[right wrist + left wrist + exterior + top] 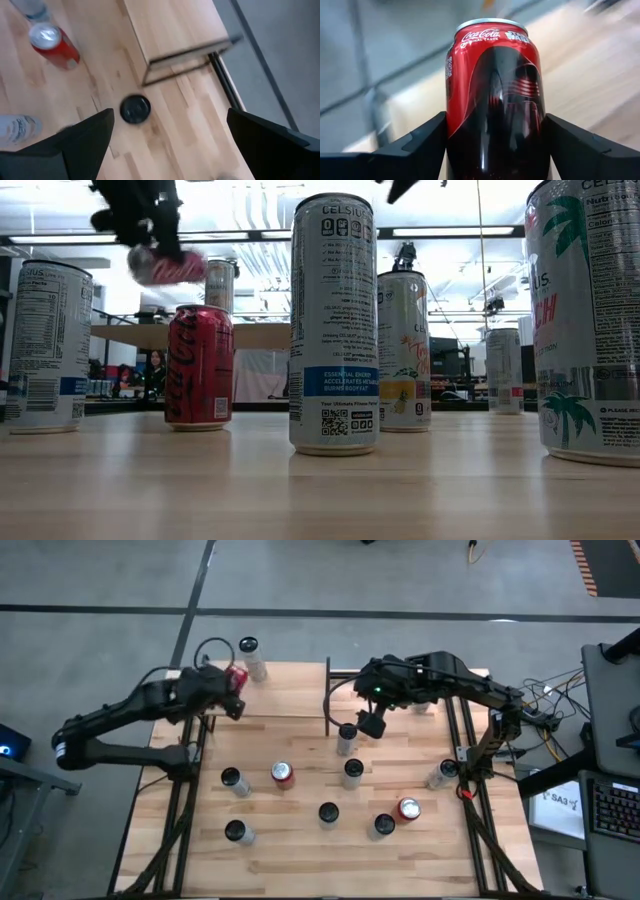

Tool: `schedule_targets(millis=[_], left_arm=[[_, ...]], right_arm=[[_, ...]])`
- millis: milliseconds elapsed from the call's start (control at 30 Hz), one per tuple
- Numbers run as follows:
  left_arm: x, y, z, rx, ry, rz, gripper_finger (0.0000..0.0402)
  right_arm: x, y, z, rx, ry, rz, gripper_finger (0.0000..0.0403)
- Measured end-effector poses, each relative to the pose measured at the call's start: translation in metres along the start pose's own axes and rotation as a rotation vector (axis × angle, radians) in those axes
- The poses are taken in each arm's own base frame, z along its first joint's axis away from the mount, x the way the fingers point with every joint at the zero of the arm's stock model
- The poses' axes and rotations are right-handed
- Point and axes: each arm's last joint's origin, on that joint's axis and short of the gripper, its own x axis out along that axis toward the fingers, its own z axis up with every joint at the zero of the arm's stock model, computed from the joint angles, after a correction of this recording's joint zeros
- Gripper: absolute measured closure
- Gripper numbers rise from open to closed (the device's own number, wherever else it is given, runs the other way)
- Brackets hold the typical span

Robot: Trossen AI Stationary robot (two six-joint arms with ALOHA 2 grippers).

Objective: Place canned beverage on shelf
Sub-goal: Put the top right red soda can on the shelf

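High view: we see the left gripper (232, 690) in the upper left of the frame, its fingers clamped on a red can (236, 677) above the shelf (290, 690), where a pale can (250, 656) already stands near the upper left edge. Left wrist view confirms the hold: both fingers (422, 140) press the lower body of the red can (495, 95), with its silver top clear of them. In the low view the red can (165, 267) hangs tilted at upper left, well above the tabletop (320, 480).

We judge the can rigid but thin-walled, moderately heavy if full, with a glossy, slippery skin; a grip across the middle of the body suits it best, and a hard squeeze could dent it. It needs to come upright before release.

The right gripper (370, 725) is moving near centre frame, fingers apart, above a dark-topped can (347, 736) on the tabletop; more cans stand across the lower half.
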Motion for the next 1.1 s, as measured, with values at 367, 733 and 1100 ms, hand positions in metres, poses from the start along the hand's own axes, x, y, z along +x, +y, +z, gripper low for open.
schedule_targets(millis=[367, 733, 1100], left_arm=[[-0.029, -0.041, -0.031, 0.083, -0.655, -0.482, 0.0125], [-0.008, -0.058, -0.079, 0.090, -0.884, -0.650, 0.0125], [-0.014, -0.062, -0.070, 0.053, -0.997, -0.703, 0.0125]], right_arm=[[0.057, 0.050, 0.027, -0.134, -0.372, 0.129, 0.0023], [0.101, 0.070, 0.040, -0.005, -0.886, 0.251, 0.0023], [0.112, 0.072, 0.044, 0.093, -1.088, 0.298, 0.0023]])
